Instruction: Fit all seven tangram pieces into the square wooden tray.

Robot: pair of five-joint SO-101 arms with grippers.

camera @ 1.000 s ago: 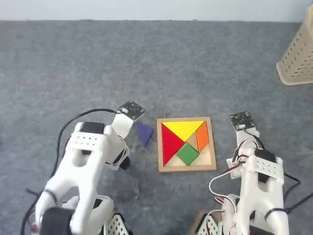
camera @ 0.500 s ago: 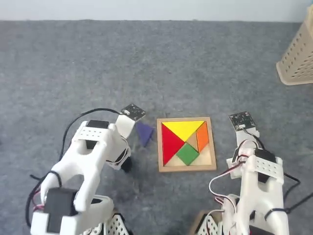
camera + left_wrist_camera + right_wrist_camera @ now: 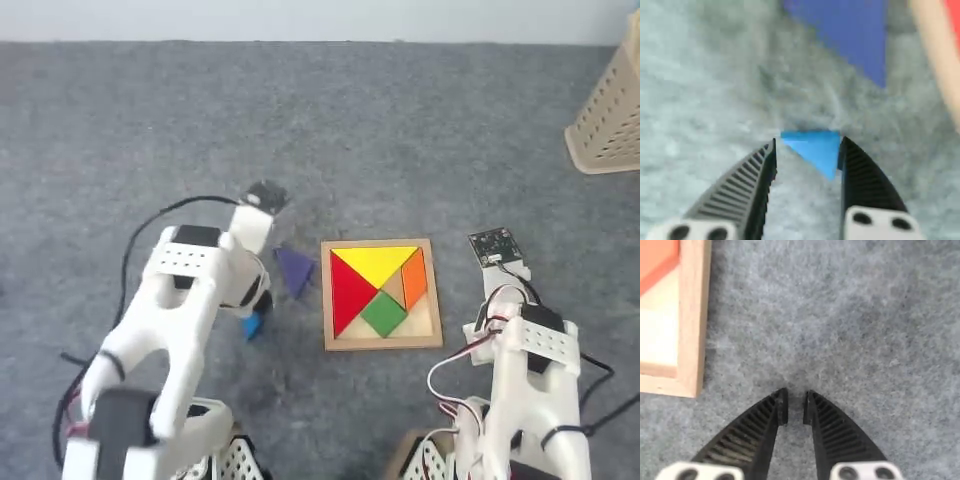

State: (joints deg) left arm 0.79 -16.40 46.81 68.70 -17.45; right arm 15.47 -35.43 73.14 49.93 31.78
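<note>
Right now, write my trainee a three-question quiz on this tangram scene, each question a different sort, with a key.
1. True or false: the purple triangle lies inside the wooden tray.
2. Where is the right gripper? A, inside the wooden tray. B, over the carpet, next to the tray's corner. C, shut on the purple triangle.
3. Fill in: the left gripper is open at the ____ triangle.

Key: 1 false, it lies on the carpet beside the tray. 2 B. 3 light blue, that is, the light blue triangle.
</note>
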